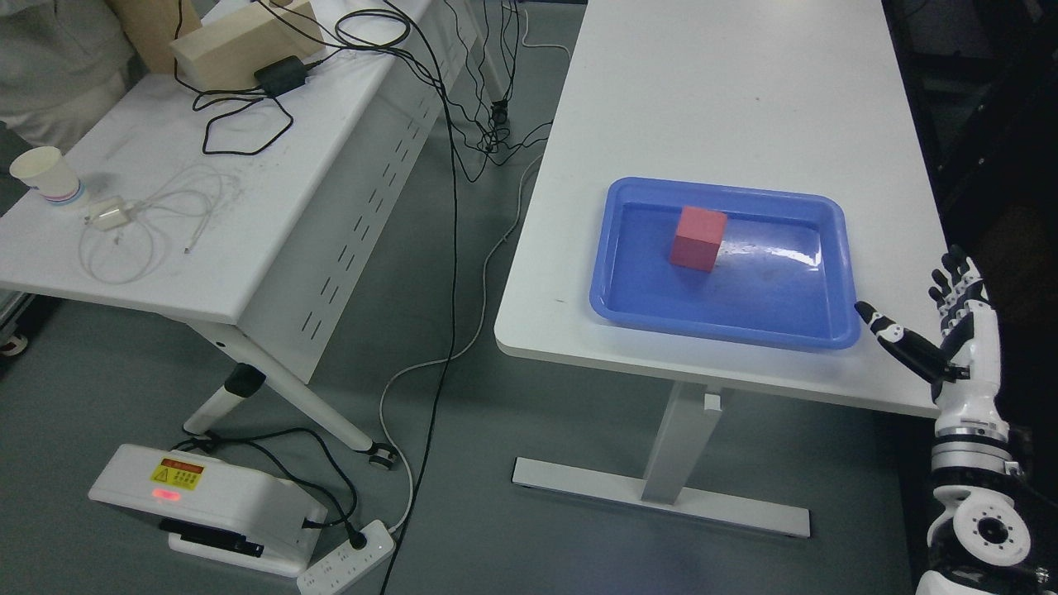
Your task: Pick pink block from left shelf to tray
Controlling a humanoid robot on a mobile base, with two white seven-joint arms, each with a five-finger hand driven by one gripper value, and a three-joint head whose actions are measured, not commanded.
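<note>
A pink block rests inside the blue tray on the white table, toward the tray's back left. My right hand hovers at the table's right front corner, just right of the tray. Its fingers are spread and hold nothing, with the thumb pointing toward the tray's corner. The left arm does not show.
A second white table on the left carries a paper cup, a white cable, a black adapter and a wooden box. Cables hang between the tables. A white device and a power strip lie on the floor. A person's sleeve shows top left.
</note>
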